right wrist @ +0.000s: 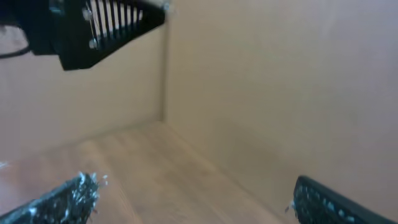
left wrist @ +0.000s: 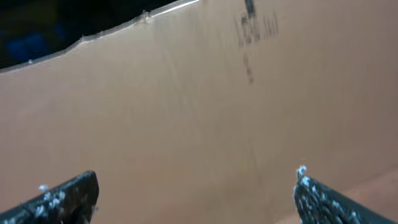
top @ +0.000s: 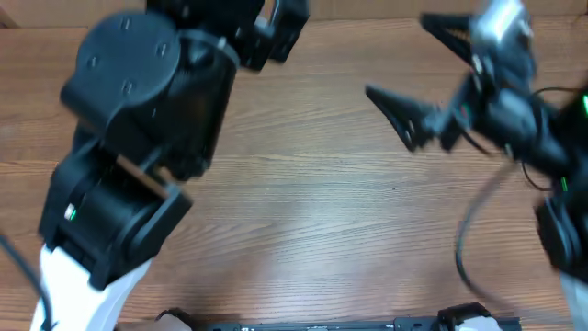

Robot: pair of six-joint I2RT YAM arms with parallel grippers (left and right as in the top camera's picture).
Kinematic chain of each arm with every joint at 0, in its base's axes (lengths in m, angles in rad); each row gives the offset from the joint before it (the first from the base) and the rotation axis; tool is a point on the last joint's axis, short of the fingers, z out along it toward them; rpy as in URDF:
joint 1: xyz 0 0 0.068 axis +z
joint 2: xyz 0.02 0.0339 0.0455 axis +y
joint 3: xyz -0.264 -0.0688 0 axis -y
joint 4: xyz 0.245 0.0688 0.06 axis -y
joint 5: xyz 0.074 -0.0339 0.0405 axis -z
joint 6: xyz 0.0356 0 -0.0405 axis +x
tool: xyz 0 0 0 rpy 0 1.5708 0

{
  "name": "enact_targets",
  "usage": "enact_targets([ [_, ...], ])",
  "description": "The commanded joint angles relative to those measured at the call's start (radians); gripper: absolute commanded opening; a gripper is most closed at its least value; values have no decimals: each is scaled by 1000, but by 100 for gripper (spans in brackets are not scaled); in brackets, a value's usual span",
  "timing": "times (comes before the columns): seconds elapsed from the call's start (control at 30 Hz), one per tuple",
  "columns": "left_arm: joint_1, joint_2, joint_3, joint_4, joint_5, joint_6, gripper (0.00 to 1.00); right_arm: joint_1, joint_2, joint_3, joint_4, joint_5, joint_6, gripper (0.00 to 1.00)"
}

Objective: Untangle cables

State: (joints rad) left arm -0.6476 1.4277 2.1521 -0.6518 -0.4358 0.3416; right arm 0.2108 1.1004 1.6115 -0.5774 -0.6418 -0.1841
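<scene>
The left jaws and the right jaws stood wide apart above the wooden tabletop (top: 303, 202), holding nothing. I could see cables by both arms.

You see your right tool (top: 395, 54) with its fingers spread wide above the far right of the wooden table (top: 303, 202). Your left arm (top: 138, 138) fills the left side, blurred.

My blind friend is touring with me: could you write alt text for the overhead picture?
Two black robot arms lean over a wooden table: the left arm looms large at the left, and the right gripper stands wide open at the upper right. A thick black wire hangs from the right arm.
</scene>
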Motion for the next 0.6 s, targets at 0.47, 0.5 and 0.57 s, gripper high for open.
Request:
enact_targets([
  [0.47, -1, -415, -447, -24, -97, -80, 100, -226, -806, -389, 106, -32, 118, 100],
  [0.5, -1, -414, -448, -23, -106, -79, 100, -243, -819, -389, 103, -55, 135, 100],
  [0.57, -1, -414, -447, -21, -115, -79, 100, -266, -841, -387, 109, -111, 163, 100],
])
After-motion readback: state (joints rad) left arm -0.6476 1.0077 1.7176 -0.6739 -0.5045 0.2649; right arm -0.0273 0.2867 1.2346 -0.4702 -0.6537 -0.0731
